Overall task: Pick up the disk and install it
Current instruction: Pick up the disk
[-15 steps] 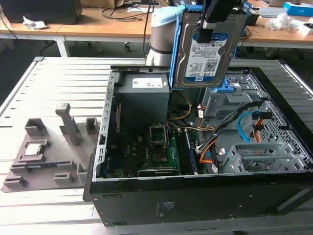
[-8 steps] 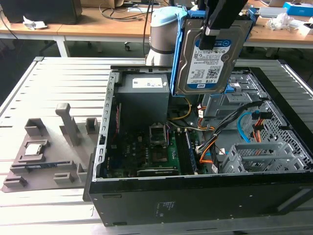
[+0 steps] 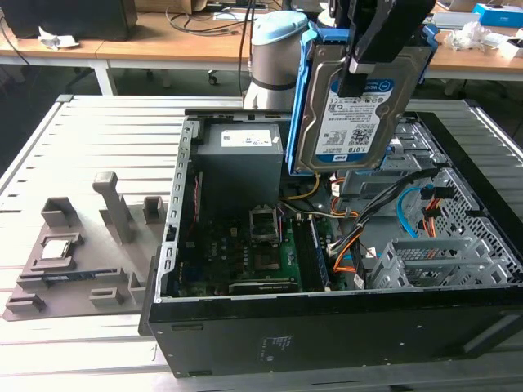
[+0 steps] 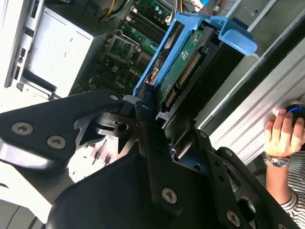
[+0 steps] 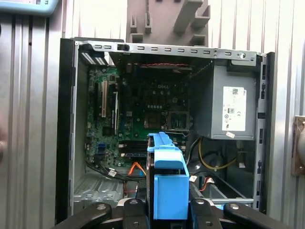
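The disk (image 3: 347,114), a silver hard drive with a white-and-blue label in a blue plastic bracket, hangs upright and slightly tilted above the open computer case (image 3: 173,214). My gripper (image 3: 360,72) is shut on it from above, one black finger lying across the labelled face. In the first wrist view the bracket's blue end (image 5: 166,183) sits between the two black fingers (image 5: 204,210), over the case interior. In the second wrist view the disk's green circuit side (image 4: 185,64) shows inside the blue bracket, beyond the gripper body.
Inside the case lie the motherboard (image 3: 245,253), a grey power supply (image 3: 239,159), cables (image 3: 359,237) and a metal drive cage (image 3: 429,261). A grey fixture tray (image 3: 69,269) holding a small chip (image 3: 55,249) lies at the exterior view's left. A person's hand (image 4: 283,131) rests beside the case.
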{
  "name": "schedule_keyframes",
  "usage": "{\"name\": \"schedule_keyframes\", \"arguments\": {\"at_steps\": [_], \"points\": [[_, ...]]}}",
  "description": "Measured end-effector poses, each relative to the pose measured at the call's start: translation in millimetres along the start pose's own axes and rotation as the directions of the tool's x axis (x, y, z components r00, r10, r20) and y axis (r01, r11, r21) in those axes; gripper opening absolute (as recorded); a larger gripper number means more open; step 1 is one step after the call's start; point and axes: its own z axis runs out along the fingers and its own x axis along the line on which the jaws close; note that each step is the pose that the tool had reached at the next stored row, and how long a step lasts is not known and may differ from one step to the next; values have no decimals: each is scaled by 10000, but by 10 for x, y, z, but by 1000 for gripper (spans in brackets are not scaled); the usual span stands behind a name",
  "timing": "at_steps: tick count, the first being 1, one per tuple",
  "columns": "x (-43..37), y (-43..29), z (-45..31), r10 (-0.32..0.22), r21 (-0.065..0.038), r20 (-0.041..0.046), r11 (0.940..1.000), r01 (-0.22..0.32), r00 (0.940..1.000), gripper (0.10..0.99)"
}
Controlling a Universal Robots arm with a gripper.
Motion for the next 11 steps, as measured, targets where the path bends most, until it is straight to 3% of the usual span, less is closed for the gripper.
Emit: {"name": "schedule_keyframes", "arguments": {"at_steps": [11], "points": [[334, 16, 2, 0, 0, -5, 10000, 0, 10000, 365]]}}
